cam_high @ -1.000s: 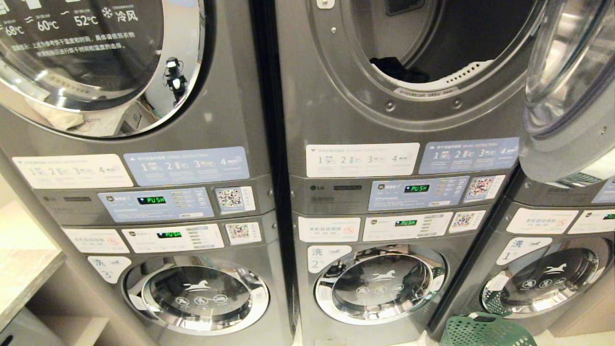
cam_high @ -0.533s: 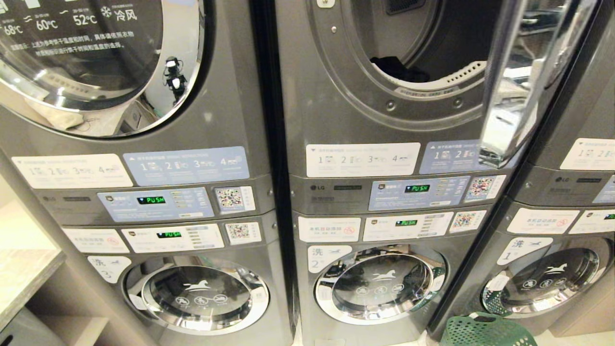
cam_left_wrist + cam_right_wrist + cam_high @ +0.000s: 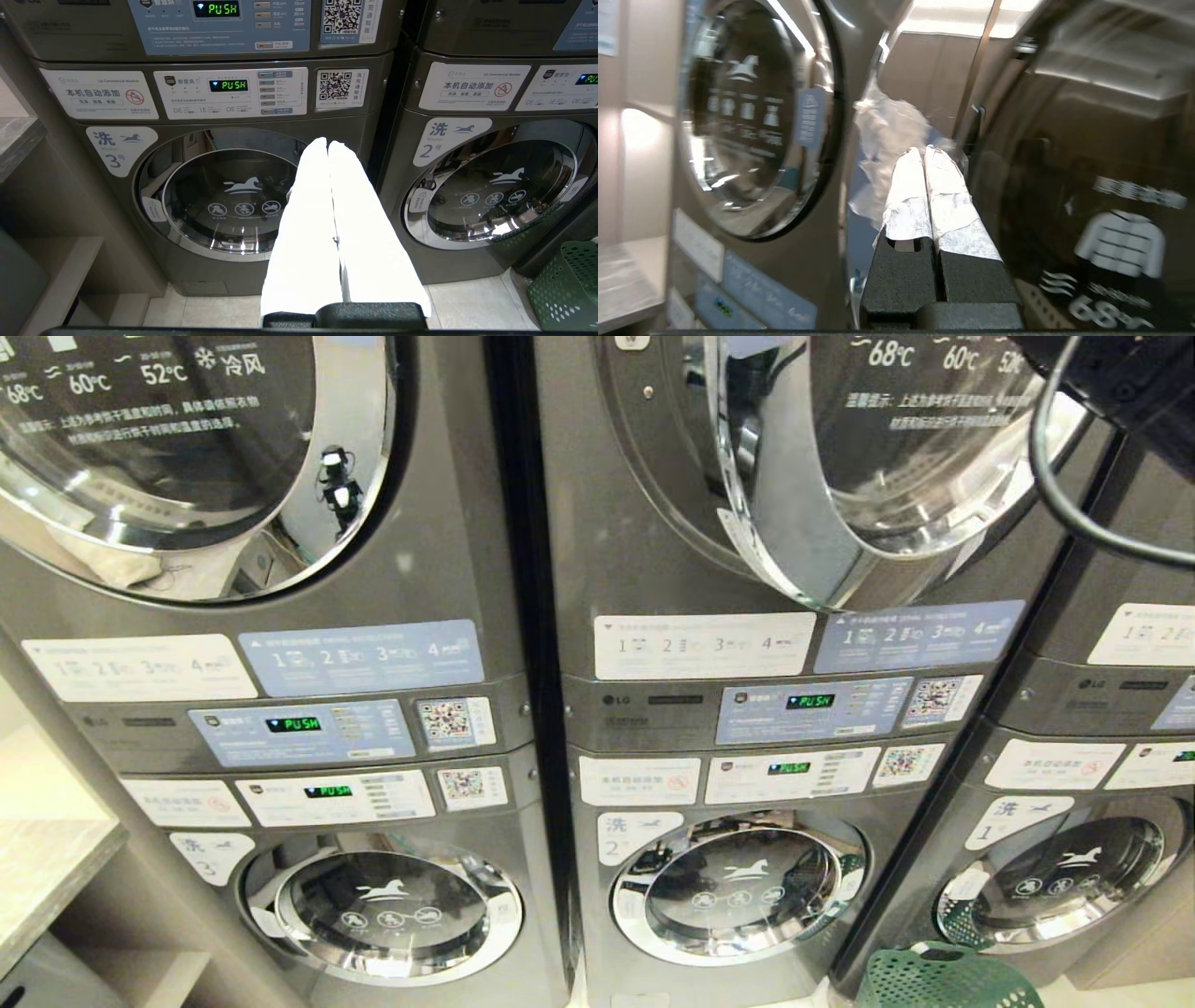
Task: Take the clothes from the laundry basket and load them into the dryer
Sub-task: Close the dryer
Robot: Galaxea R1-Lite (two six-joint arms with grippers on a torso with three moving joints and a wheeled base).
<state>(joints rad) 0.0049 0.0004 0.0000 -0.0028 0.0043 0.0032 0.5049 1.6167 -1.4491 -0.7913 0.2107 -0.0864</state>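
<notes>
Dryer door (image 3: 868,457): glossy chrome rim, glass; basket (image 3: 943,978): green perforated plastic.

It was a self-service laundromat: stacked numbered washers (image 3: 738,887) and dryers (image 3: 822,457) carried QR-code stickers (image 3: 448,721) and instruction labels (image 3: 705,646).

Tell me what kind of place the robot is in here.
Probably a self-service laundromat: stacked grey machines stand in a row, each with numbered instruction stickers, QR codes and displays reading PUSH.

Pale tiled floor (image 3: 472,303): stacked machines (image 3: 747,859) standing, green laundry basket (image 3: 943,978) beside them.
</notes>
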